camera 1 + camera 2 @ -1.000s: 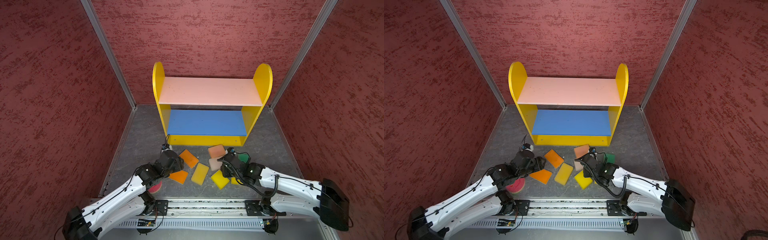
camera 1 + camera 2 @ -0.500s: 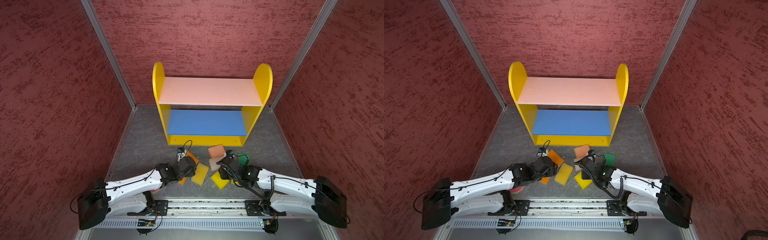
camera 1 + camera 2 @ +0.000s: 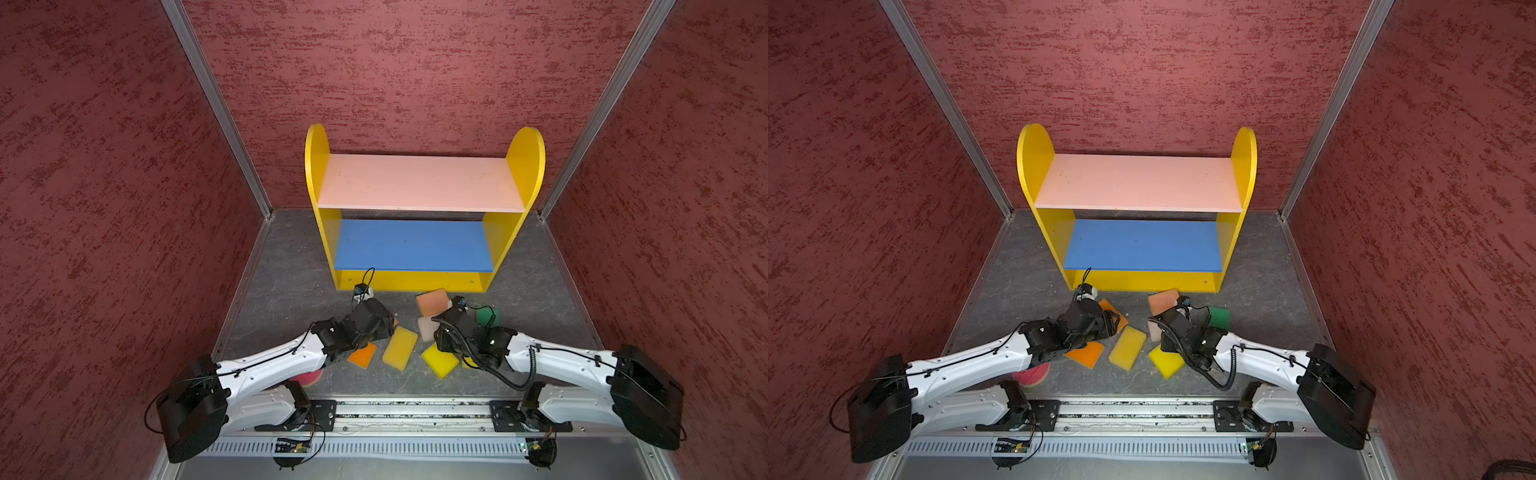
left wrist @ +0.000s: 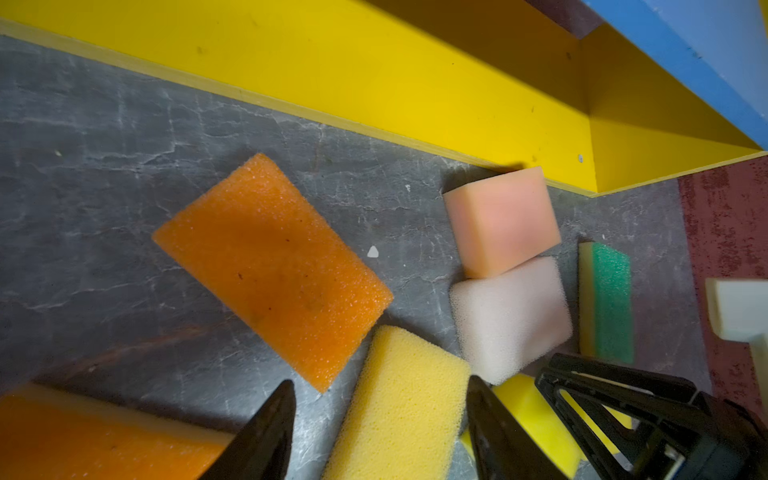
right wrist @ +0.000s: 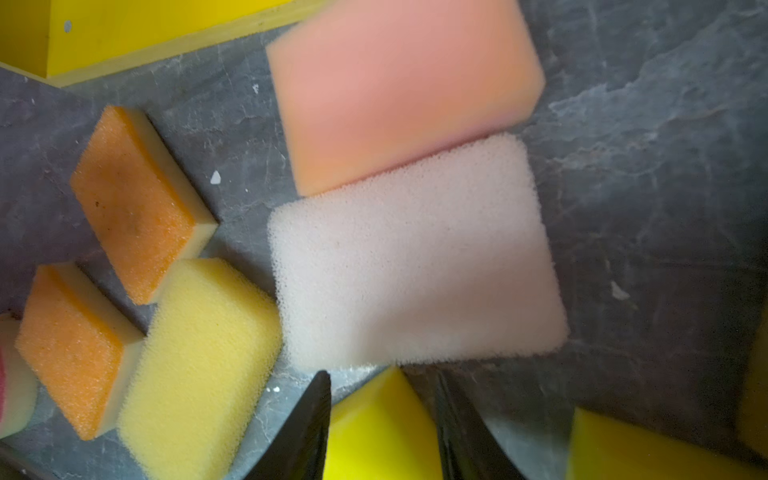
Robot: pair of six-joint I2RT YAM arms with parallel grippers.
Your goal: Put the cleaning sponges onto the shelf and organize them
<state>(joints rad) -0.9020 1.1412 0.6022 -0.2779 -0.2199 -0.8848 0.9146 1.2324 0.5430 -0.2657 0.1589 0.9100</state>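
Observation:
The shelf (image 3: 419, 183) stands at the back, its pink and blue boards bare. Sponges lie on the grey floor in front of it. My left gripper (image 4: 382, 415) is open, its jaws on either side of a pale yellow sponge (image 4: 399, 407) (image 3: 400, 348). My right gripper (image 5: 384, 415) is open with the corner of a bright yellow sponge (image 5: 374, 436) (image 3: 439, 360) between its jaws. An off-white sponge (image 5: 415, 266) and a peach sponge (image 5: 399, 83) lie just beyond it. Two orange sponges (image 4: 270, 270) (image 3: 363, 355) lie by the left gripper.
A green-topped sponge (image 3: 487, 316) lies right of the right wrist. A round red-pink sponge (image 3: 307, 377) peeks out under the left arm. Another yellow piece (image 3: 469, 363) shows under the right arm. Red walls close in on both sides, and a metal rail (image 3: 415, 409) runs along the front.
My left arm has swung to the right and stretched out low, bringing its gripper over the pale yellow sponge. The right gripper has barely shifted. No sponge has moved.

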